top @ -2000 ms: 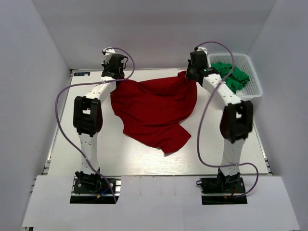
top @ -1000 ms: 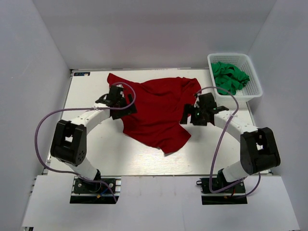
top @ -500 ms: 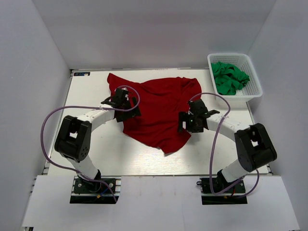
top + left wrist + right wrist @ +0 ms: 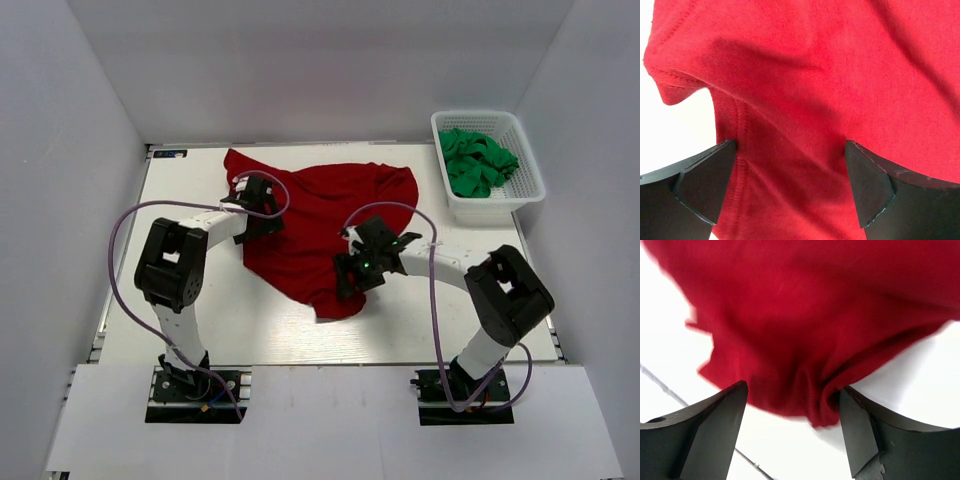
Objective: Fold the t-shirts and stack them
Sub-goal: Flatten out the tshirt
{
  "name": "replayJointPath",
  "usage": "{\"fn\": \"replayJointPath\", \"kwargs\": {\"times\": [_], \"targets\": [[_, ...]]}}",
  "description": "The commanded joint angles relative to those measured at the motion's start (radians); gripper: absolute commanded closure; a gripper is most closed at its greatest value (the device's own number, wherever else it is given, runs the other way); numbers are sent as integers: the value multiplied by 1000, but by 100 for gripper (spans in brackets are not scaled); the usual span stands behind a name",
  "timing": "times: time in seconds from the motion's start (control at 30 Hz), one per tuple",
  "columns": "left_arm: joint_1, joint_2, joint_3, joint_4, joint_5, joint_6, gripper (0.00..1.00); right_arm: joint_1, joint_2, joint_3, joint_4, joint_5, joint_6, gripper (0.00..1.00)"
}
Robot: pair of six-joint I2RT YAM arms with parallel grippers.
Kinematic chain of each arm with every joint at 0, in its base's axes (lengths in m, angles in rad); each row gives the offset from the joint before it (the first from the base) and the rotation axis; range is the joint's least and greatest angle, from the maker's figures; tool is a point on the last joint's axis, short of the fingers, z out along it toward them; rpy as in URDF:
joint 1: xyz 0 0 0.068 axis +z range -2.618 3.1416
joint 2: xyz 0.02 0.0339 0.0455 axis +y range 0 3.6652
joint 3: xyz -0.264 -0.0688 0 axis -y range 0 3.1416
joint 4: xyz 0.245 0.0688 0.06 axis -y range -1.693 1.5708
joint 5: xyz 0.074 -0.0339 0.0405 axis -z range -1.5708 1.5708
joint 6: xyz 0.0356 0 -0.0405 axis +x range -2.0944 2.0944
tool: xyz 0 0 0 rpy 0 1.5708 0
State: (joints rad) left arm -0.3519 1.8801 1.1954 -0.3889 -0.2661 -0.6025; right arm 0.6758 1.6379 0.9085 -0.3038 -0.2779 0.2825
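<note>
A deep red t-shirt [image 4: 320, 215] lies spread and rumpled on the white table [image 4: 450, 320]. Several bright green t-shirts [image 4: 478, 160] are piled in the basket at the back right. My left gripper [image 4: 262, 212] sits low on the shirt's left part; in the left wrist view it [image 4: 790, 187] stands open with red cloth [image 4: 805, 90] lying flat between its fingers. My right gripper [image 4: 350, 278] is at the shirt's lower right edge. In the right wrist view it [image 4: 792, 432] is open, a bunched fold of the hem [image 4: 822, 412] touching the right finger [image 4: 860, 435].
A white lattice basket [image 4: 525, 190] stands at the back right corner of the table. White walls enclose the table on the left, back and right. Purple cables [image 4: 120, 240] loop from both arms.
Both grippers let go of the shirt's top edge, and it dropped flat. The right gripper moved down and left to the lower edge, pushing it inward. The left gripper moved down onto the shirt.
</note>
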Motion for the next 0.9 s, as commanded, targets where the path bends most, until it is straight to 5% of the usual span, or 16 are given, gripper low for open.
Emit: {"fn": "replayJointPath", "kwargs": {"times": [0.0, 0.27, 0.4, 0.53, 0.67, 0.87], "targets": [[34, 60, 58, -42, -111, 21, 0, 94, 13, 39, -100, -104, -88, 23], [91, 129, 182, 77, -78, 202, 0, 278, 158, 234, -105, -190, -218, 30], [91, 28, 191, 84, -24, 271, 0, 263, 131, 285, -29, -202, -210, 26], [85, -87, 202, -57, 25, 236, 0, 205, -28, 214, 28, 12, -146, 10], [60, -171, 126, -191, 175, 67, 0, 111, -78, 236, -59, 262, -46, 10], [-62, -438, -55, -231, 266, 70, 0, -150, -67, 314, -121, 471, 75, 10]]}}
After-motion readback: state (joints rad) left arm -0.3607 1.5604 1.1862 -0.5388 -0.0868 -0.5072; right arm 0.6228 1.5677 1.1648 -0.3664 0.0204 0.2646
